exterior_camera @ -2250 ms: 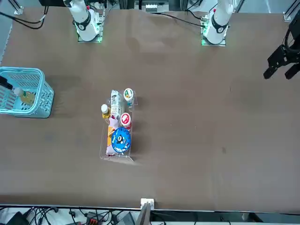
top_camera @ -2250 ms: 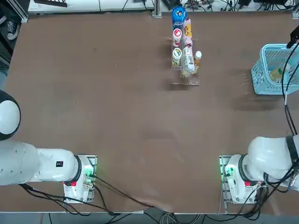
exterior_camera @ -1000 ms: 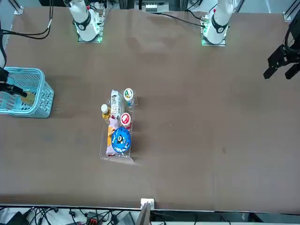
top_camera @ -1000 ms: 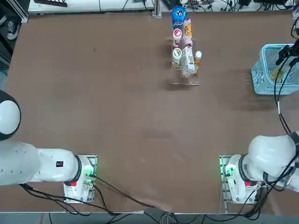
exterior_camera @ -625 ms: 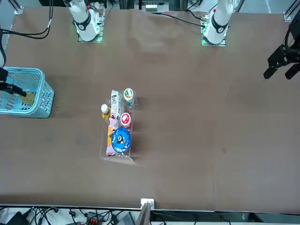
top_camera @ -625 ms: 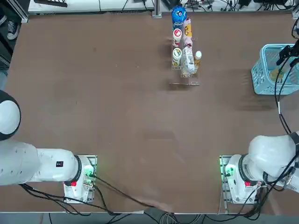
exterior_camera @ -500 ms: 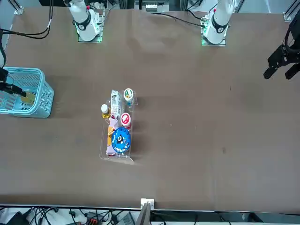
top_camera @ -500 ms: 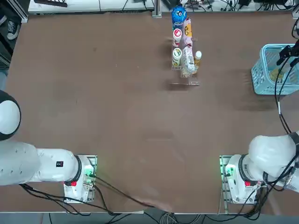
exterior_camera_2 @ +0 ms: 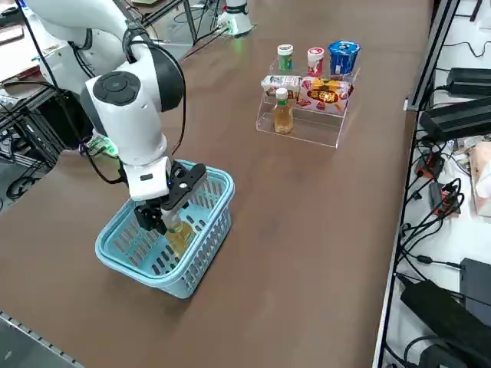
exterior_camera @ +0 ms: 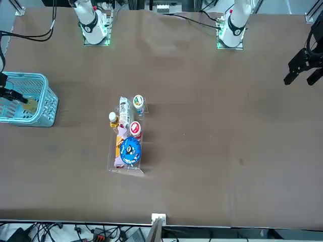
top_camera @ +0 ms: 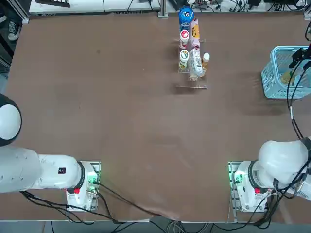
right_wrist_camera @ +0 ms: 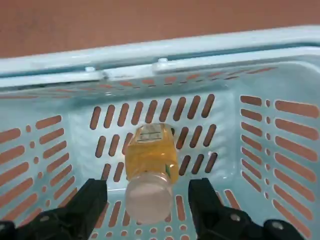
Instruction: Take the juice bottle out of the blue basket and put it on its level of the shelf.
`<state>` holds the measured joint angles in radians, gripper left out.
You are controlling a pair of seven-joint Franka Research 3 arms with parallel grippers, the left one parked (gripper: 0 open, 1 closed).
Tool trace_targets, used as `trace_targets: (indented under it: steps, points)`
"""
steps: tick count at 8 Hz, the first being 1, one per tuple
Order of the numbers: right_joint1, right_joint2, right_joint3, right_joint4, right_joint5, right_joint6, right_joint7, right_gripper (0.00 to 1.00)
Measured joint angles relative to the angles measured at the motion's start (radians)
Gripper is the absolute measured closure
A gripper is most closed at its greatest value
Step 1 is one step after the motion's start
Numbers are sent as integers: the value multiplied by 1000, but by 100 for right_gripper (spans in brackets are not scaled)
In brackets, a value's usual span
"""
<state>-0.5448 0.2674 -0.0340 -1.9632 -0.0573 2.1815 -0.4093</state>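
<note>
You've got a brown table filling most of the top view. Cables run along its far edge. Near the corner at your left there's a shoe on a dark floor. The right side view shows black boxes and wires on a white floor.

A matt brown table is carrying a light-blue moulded plastic basket, its lattice walls showing a soft sheen. Inside, a clear plastic bottle with a smooth white cap is glowing amber between the matt black fingers of the gripper. A glossy, see-through acrylic shelf is catching light.
</note>
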Motion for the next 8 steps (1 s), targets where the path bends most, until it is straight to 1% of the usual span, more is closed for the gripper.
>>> trace_targets:
  steps: [2,8]
  points:
    - [0,-6,1,0,-18,3,0,1]
    - [0,3,1,-4,-19,4,0,1]
